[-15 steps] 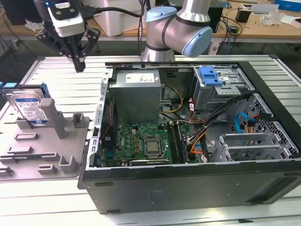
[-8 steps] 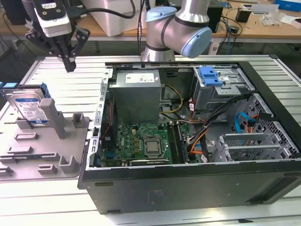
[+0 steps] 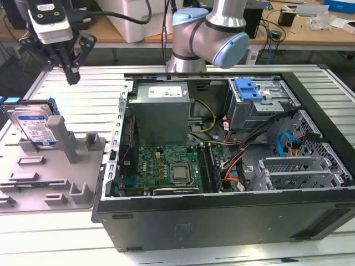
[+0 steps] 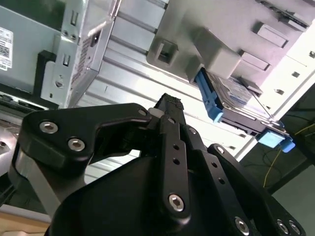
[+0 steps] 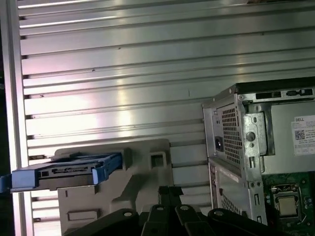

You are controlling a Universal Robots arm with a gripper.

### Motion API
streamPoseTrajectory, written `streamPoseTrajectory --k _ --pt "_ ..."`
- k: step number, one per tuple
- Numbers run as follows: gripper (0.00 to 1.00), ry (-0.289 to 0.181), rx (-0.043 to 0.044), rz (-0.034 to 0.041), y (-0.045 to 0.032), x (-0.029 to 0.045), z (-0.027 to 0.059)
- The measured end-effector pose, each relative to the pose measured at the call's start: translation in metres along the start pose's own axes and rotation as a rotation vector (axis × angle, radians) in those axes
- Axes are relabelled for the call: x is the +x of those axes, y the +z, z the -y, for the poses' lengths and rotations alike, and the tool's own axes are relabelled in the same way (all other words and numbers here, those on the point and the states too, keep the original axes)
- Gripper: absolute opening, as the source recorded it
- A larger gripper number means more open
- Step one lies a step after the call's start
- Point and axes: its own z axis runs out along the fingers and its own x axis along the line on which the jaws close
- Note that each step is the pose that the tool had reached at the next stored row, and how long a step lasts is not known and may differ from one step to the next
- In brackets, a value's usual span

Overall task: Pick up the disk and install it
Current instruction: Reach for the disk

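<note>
One disk [image 3: 33, 124]: stood on edge in the grey holder [image 3: 83, 166], propped against the holder's upright post, label facing outward, blue frame round its edges; nothing touched it.
Gripper [image 3: 72, 75]: hung above the holder's far side, well apart from the disk; jaws appeared closed together with nothing between them.
Table [image 3: 83, 94]: ribbed metal, under the holder.
Computer case [image 3: 222, 213]: lay open, just beside the holder on the exterior view's right.
Drive bay [image 3: 248, 88]: blue-latched cage, across the case from the holder.
Cables [image 3: 244, 155]: loose orange and black runs near the bay, well apart from the holder.
Hazard, jaws: judged likely to strike the disk's top edge if lowered closed, knocking it out of the holder.
Hazard, grip: the plastic frame was judged smooth; an off-centre pinch might have let the disk twist or slip.
Hazard, post: sat close beside the disk, so a finger might have caught on it.
Hazard, cables: judged liable to snag a carried disk near the bay.
</note>
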Motion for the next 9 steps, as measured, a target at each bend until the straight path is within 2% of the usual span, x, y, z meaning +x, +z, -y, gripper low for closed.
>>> streamPoseTrajectory --k 4,6,7,9 --pt "0.11 0.0 0.0 -0.0002 0.0027 0.026 -0.0016" --pt "0.11 0.0 0.0 -0.0002 0.0037 0.0348 -0.0021" --pt "0.11 0.0 0.0 -0.0002 0.0044 0.0424 -0.0025" --pt "0.11 0.0 0.0 -0.0002 0.0054 0.0525 -0.003"
